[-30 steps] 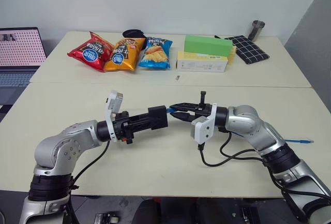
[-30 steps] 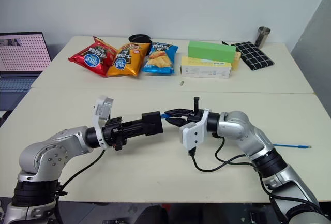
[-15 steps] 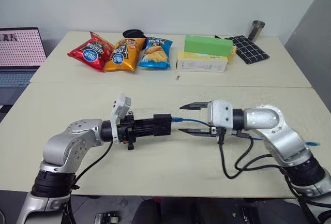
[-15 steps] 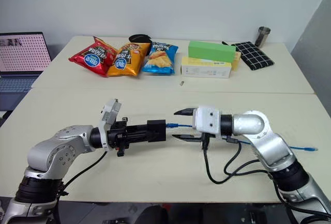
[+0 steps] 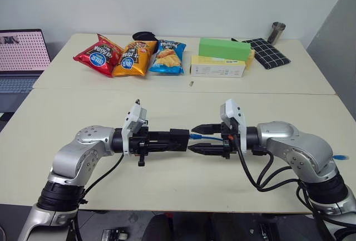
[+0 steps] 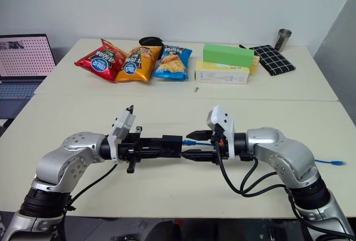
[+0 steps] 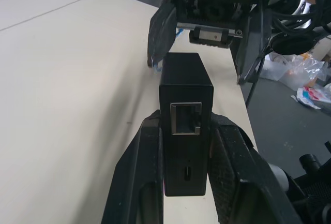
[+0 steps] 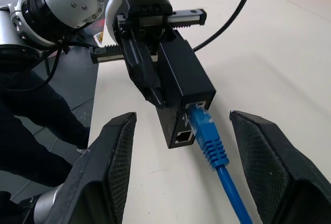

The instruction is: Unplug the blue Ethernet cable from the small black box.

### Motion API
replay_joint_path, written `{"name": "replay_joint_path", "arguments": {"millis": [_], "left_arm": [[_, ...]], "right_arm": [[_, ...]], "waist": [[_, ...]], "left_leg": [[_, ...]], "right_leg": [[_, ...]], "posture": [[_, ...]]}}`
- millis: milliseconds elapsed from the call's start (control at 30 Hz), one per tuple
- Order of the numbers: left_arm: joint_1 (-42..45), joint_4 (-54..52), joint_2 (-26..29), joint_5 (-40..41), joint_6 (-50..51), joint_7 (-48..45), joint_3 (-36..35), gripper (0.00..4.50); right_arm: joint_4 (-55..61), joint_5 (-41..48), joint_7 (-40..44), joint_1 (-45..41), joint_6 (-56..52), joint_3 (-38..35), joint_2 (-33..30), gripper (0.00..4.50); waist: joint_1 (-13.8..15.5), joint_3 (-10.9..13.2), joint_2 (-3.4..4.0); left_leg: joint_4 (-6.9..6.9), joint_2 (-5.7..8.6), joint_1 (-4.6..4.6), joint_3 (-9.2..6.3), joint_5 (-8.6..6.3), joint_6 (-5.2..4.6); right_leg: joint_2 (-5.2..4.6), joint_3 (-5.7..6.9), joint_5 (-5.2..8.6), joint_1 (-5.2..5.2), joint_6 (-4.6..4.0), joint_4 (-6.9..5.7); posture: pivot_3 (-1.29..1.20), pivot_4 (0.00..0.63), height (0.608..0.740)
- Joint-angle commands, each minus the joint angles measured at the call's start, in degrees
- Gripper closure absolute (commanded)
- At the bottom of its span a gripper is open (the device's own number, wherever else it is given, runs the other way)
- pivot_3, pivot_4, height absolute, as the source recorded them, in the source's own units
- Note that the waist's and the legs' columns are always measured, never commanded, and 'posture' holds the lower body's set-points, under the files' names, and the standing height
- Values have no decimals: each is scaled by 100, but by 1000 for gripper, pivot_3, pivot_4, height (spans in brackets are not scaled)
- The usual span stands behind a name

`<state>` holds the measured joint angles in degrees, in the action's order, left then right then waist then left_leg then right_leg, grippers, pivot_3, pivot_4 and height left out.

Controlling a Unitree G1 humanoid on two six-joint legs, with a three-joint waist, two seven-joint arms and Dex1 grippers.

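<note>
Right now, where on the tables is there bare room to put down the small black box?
The near table is bare in front of both arms and toward its left edge. Bare table also lies between the arms and the snacks. The far table is crowded: chip bags, the green box, the checked cloth.

Head stereo pair looks fwd/down over tabletop, wide. Wrist cams look along their fingers, close, facing each other; both share the box w/ head views.
</note>
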<state>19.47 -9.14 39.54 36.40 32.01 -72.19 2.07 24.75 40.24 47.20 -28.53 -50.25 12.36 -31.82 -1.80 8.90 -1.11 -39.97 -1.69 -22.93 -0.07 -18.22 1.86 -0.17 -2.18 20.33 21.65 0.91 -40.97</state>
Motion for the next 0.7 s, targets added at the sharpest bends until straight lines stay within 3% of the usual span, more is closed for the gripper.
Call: {"name": "replay_joint_path", "arguments": {"millis": [33,467,700], "left_arm": [[55,-205,31,13,-123,-69,-42,3718],[-19,-333,69,64,-186,-284,-40,3718],[-14,-322,180,-11,-369,-677,56,3718]], "right_arm": [[62,149,13,-123,-60,-171,62,1445],[-59,133,286,-242,-122,-78,-19,4001],[-169,161,513,-410,-196,-81,-115,4331]], "waist": [[0,0,0],[0,0,0],[0,0,0]], "left_leg": [[0,0,0,0,0,0],[1,0,0,0,0,0],[1,0,0,0,-5,-10]], "right_leg": [[0,0,0,0,0,0],[0,0,0,0,0,2],[0,0,0,0,0,2]], "posture": [[0,150,740],[0,150,740],[0,150,740]]}}
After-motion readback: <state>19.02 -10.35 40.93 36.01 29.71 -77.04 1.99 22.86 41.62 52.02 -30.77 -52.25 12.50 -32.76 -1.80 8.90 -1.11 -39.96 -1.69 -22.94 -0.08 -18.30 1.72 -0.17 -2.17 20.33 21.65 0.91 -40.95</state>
